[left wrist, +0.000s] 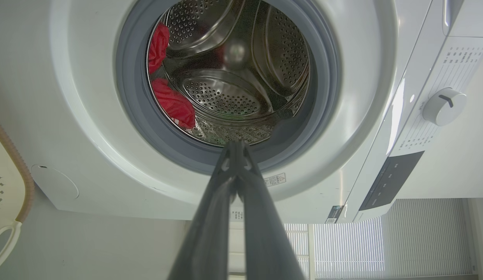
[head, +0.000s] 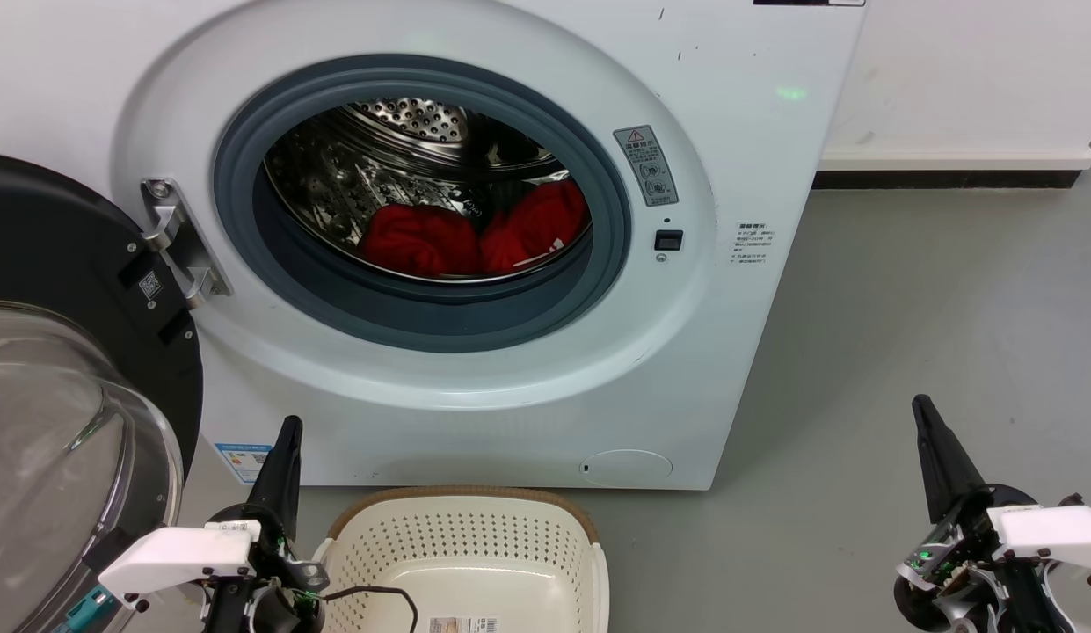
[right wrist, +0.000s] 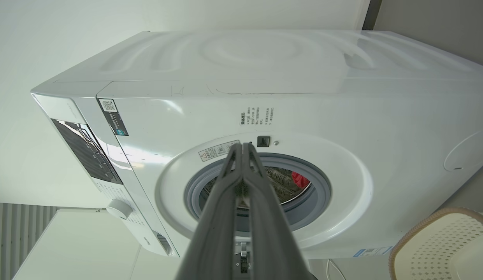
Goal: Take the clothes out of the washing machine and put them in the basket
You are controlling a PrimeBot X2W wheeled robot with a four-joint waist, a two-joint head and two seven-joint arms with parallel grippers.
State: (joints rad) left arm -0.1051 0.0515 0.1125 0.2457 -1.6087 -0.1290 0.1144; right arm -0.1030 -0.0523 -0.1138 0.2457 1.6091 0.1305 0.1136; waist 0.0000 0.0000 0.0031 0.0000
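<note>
Two red clothes lie side by side in the steel drum of the white washing machine [head: 545, 369]: one [head: 419, 240] on the left, one [head: 536, 226] on the right with a small white part. In the left wrist view the clothes [left wrist: 172, 103] show at the drum's left. The door hangs open. The cream basket [head: 475, 536] stands on the floor in front of the machine, with no clothes in its visible part. My left gripper [head: 286, 440] is shut beside the basket's left rim. Shut as well, my right gripper [head: 925, 418] hovers over the floor at the lower right. Both are well short of the drum.
The open glass door [head: 61, 422] with its black rim stands at the far left, close to my left arm. Grey floor [head: 932, 299] stretches to the right of the machine, up to a white wall with a dark skirting strip. A black cable crosses the basket's left edge.
</note>
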